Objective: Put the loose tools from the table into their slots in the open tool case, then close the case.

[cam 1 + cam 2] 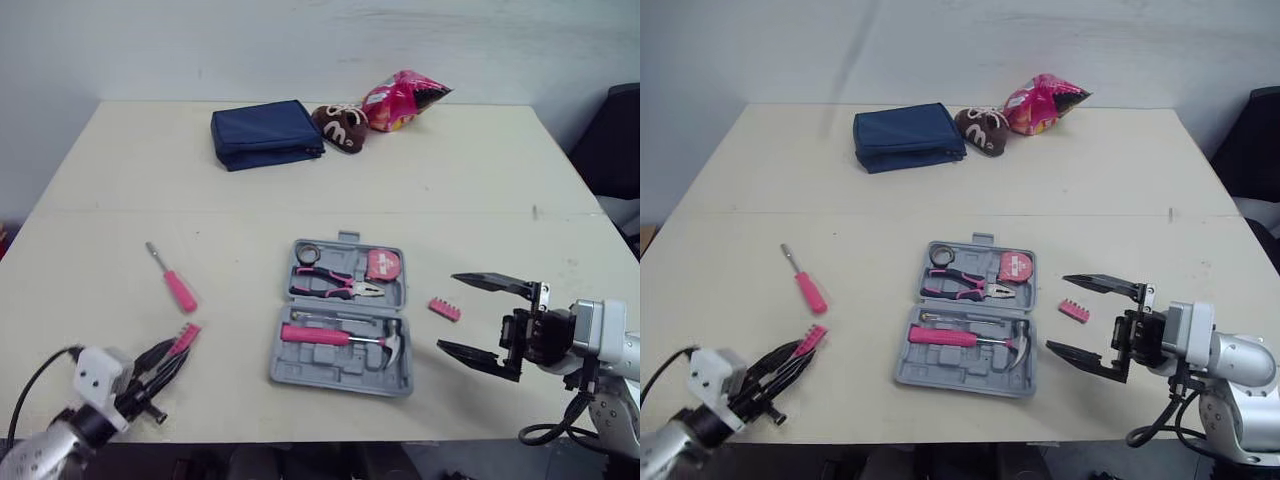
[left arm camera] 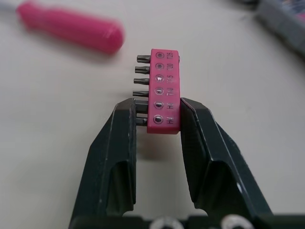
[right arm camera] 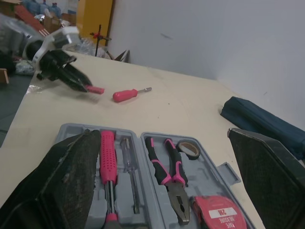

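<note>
Left wrist view tells it best: the left gripper [image 2: 158,109] has its two black fingers pinched on the near end of a small pink plastic bit holder [image 2: 163,71] carrying a row of dark bits. It sits at or just off the cream table [image 1: 120,180], near the front left edge and well apart from the open grey plastic tool case [image 1: 345,378]. To my eye the bite takes in only the last bit or two, so the carry wants to be slow and level, or the strip may swing or slip out. A pink-handled screwdriver [image 1: 180,291] lies loose just beyond it. On the other side the right gripper [image 1: 448,312] hangs spread wide, with a second pink bit strip [image 1: 445,309] on the table beyond its fingertips, just right of the case. A pink-handled hammer [image 1: 330,336], pliers [image 1: 338,288] and a tape measure [image 1: 383,265] sit in the case. The empty moulded recesses along its near edge look like the destination, though I can't tell which one fits.
</note>
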`<state>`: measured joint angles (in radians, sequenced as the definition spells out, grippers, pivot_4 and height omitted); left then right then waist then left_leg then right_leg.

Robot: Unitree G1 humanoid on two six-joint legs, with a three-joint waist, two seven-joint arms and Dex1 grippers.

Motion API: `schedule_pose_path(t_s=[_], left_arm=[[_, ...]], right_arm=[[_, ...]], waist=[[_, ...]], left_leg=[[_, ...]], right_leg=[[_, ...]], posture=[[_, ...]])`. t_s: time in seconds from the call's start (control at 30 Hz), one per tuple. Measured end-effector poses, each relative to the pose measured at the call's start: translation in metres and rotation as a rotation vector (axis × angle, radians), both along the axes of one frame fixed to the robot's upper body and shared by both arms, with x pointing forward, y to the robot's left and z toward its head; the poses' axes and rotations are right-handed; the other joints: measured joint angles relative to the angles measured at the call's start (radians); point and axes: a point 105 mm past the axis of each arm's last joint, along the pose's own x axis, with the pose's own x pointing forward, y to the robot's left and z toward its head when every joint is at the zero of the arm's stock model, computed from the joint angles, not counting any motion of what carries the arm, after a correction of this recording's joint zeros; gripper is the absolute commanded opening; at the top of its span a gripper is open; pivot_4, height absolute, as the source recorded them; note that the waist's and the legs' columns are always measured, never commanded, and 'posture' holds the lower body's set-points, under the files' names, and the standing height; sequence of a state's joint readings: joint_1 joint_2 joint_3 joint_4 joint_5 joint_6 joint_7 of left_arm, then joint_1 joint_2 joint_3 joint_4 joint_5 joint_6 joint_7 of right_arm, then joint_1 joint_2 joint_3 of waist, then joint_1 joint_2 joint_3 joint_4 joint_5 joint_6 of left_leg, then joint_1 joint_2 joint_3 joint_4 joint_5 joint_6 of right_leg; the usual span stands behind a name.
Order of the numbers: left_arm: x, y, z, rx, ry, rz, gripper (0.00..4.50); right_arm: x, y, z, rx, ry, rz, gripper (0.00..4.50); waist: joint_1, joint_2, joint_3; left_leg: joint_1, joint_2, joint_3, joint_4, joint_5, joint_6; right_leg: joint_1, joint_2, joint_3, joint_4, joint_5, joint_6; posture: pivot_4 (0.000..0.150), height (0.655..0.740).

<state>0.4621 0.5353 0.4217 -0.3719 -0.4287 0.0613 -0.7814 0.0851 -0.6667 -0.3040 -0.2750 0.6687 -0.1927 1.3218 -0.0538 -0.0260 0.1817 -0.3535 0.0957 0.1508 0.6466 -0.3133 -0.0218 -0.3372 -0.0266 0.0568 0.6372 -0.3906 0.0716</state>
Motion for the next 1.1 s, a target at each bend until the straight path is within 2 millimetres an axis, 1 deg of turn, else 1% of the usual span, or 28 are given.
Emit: schedule_pose_path(t_s=[0.07,0.17,0.2,0.27,0.3,0.4,0.53,0.73,0.93,1.1], left_arm=[[0.007,-0.019,0.011,0.028,-0.024,-0.132,0.64],[0.016,-0.055,0.028,0.047,-0.052,-0.340,0.64],[0.016,-0.068,0.035,0.072,-0.051,-0.431,0.64],[0.016,-0.083,0.044,0.129,-0.036,-0.557,0.64],[0.015,-0.087,0.046,0.157,-0.025,-0.598,0.64],[0.016,-0.094,0.043,0.265,0.074,-0.706,0.64],[0.019,-0.107,0.046,0.377,0.137,-0.788,0.64],[0.031,-0.123,0.047,0.534,0.197,-0.807,0.64],[0.038,-0.127,0.040,0.644,0.227,-0.800,0.64],[0.038,-0.125,0.034,0.675,0.263,-0.792,0.64]], right_arm=[[-0.002,-0.006,-0.003,-0.009,0.007,-0.023,4.50],[-0.005,-0.011,-0.005,-0.027,0.005,-0.043,4.50],[-0.006,-0.014,-0.005,-0.037,0.004,-0.052,4.50],[-0.010,-0.017,-0.009,-0.064,0.018,-0.054,4.50],[-0.012,-0.018,-0.010,-0.073,0.021,-0.053,4.50],[-0.015,-0.021,-0.016,-0.081,0.048,-0.065,4.50],[-0.019,-0.024,-0.018,-0.087,0.059,-0.081,4.50],[-0.027,-0.022,-0.021,-0.096,0.084,-0.085,4.50],[-0.030,-0.022,-0.022,-0.098,0.090,-0.095,4.50],[-0.032,-0.022,-0.019,-0.102,0.078,-0.102,4.50]], waist=[[0.001,0.001,0.000],[0.000,0.001,0.000],[0.000,0.001,0.000],[0.001,0.001,0.001],[-0.001,0.001,0.001],[-0.005,0.004,0.002],[-0.001,0.004,0.003],[0.006,0.005,0.003],[0.002,0.005,0.003],[0.005,0.005,0.003]], left_leg=[[0.000,-0.001,0.001,0.000,0.000,-0.002],[-0.001,0.000,0.002,0.001,0.001,-0.003],[-0.001,0.000,0.002,0.001,0.001,-0.004],[-0.001,0.001,0.002,0.000,0.002,-0.005],[-0.001,0.001,0.003,0.000,0.002,-0.005],[0.000,0.003,0.004,0.000,0.003,-0.007],[0.000,0.003,0.004,0.001,0.004,-0.007],[-0.001,0.002,0.004,0.002,0.004,-0.007],[-0.001,0.004,0.005,0.003,0.004,-0.008],[-0.001,0.006,0.004,0.003,0.005,-0.009]], right_leg=[[0.000,0.000,0.000,-0.001,0.000,0.000],[-0.001,0.000,0.001,-0.002,0.000,0.000],[-0.001,0.001,0.001,-0.002,0.000,0.001],[-0.001,0.002,0.001,-0.002,0.000,0.002],[-0.002,0.002,0.002,-0.002,-0.001,0.002],[-0.002,0.005,0.003,-0.001,-0.001,0.002],[-0.003,0.005,0.004,0.000,-0.001,0.002],[-0.003,0.005,0.004,0.000,0.000,0.003],[-0.004,0.009,0.006,0.001,0.000,0.003],[-0.004,0.011,0.007,0.004,-0.001,0.003]], posture=[[0.150,0.7400],[0.150,0.7400],[0.150,0.7400],[0.150,0.7400],[0.150,0.7400],[0.150,0.7400],[0.150,0.7400],[0.150,0.7400],[0.150,0.7400],[0.150,0.7400]])
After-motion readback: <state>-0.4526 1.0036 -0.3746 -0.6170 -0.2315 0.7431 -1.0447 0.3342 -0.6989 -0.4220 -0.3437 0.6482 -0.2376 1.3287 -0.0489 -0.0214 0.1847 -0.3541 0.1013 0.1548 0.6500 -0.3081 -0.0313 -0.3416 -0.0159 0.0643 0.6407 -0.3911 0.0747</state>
